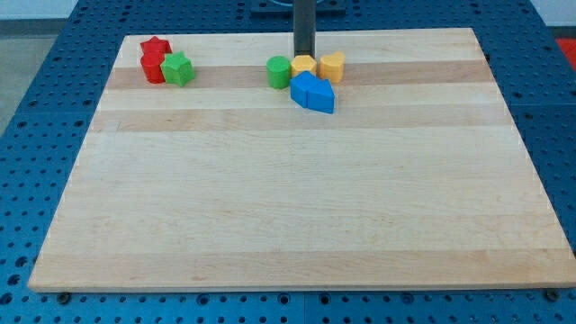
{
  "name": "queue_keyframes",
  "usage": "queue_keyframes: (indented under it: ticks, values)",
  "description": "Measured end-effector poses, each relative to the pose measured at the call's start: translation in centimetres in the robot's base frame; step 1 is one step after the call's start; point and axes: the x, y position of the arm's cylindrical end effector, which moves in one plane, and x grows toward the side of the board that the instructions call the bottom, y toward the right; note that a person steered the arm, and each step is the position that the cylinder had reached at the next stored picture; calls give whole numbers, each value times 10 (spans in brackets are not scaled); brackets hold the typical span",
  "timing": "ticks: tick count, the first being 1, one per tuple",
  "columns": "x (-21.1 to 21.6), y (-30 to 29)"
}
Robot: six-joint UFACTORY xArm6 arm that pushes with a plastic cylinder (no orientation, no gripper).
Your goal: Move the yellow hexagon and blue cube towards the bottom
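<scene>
Nearest the view's bottom, the wooden surface (288, 207) holds no blocks, so by my judgement the task has hardly begun: both blocks to be moved sit up in the far strip, close to the view's top. The blue cube (312, 93) lies just below my tip; a second blue block is pressed against it on the view's right. Touching the cube's upper edge is the yellow hexagon (303, 66), directly in front of my tip. Beside the hexagon, a green block (279, 71) stands to the view's left of my tip and a second yellow block (332, 66) to its right. My tip (304, 54) stands just behind the hexagon, touching it or nearly so. It is a bare upright rod with nothing to open or close, so it grips nothing. That placement looks right for pushing both blocks downward together. Well off to the view's left sit a red star (155, 45), a red block (154, 68) and a green star (178, 68).
</scene>
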Motion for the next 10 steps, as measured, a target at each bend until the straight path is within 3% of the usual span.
queue_keyframes:
  ticks: [7, 10]
  values:
    - [77, -21]
    - [85, -21]
